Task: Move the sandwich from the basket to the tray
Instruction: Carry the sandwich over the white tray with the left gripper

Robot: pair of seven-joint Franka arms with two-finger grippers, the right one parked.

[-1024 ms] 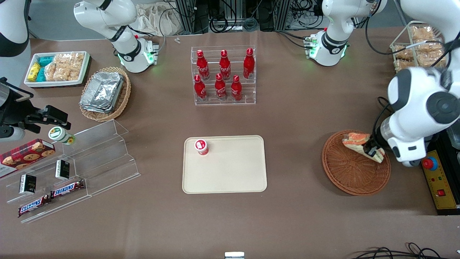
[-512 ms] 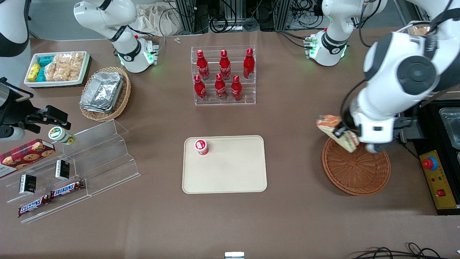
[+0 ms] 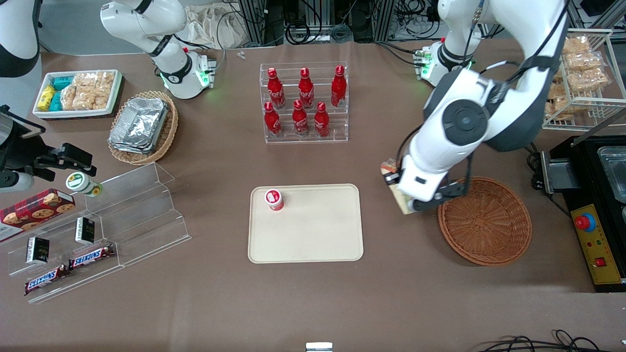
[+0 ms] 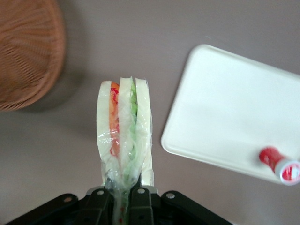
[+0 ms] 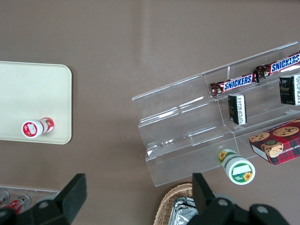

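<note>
The end effector (image 4: 123, 199) clamped the sandwich (image 4: 124, 133) between the basket (image 3: 484, 221) and the tray (image 3: 313, 234); only the wrist view showed the filling layers.

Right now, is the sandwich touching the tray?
Apart. The left wrist view shows bare table between the sandwich, held in the tool, and the tray.

You see one sandwich (image 3: 397, 193) held in the hand (image 3: 408, 198), one reddish-brown basket (image 3: 484, 221), one cream tray (image 3: 305, 223), six red bottles (image 3: 303, 102) racked, two Snickers bars (image 3: 68, 268), one foil-container basket (image 3: 142, 127)
</note>
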